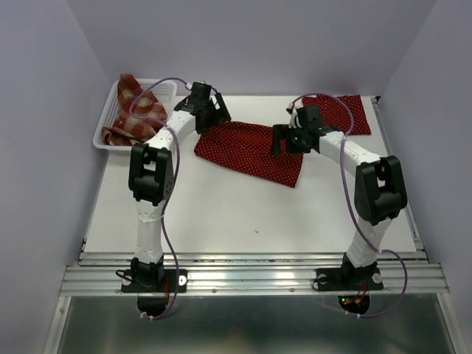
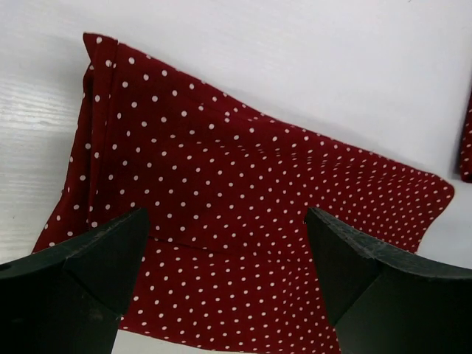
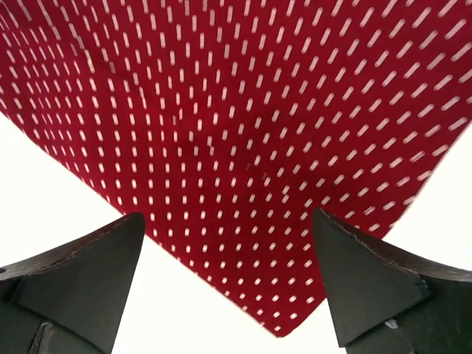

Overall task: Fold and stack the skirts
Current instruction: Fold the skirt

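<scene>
Worktop [image 1: 243, 214], white and flat, is taken up mostly by bare surface, with the cloth gathered toward its far half.

At its middle a central polka-dot skirt [image 1: 247, 151] is spread flat, dark red with small white dots, wider at the near right than at the far left. In the left wrist view, narrow lengthwise folds are seen along one of its edges.

At the far left corner a white mesh basket [image 1: 101, 133] is set. A plaid skirt [image 1: 131, 96] in red and cream is bunched inside it and heaped above the rim.

At the far right corner a second polka-dot skirt [image 1: 343, 112] is laid flat, well apart from the central one.

Left claw [image 2: 225, 221] is held over the far left corner of the central skirt. Its fingers [image 2: 88, 280] are spread wide with nothing gripped, and dotted cloth is seen between them. Right claw [image 3: 228, 221] is held over the right part of the same skirt, near a corner. It is likewise spread wide and grips nothing. In the right wrist view the dots are smeared into short streaks.

Whether either claw touches the cloth cannot be told.
</scene>
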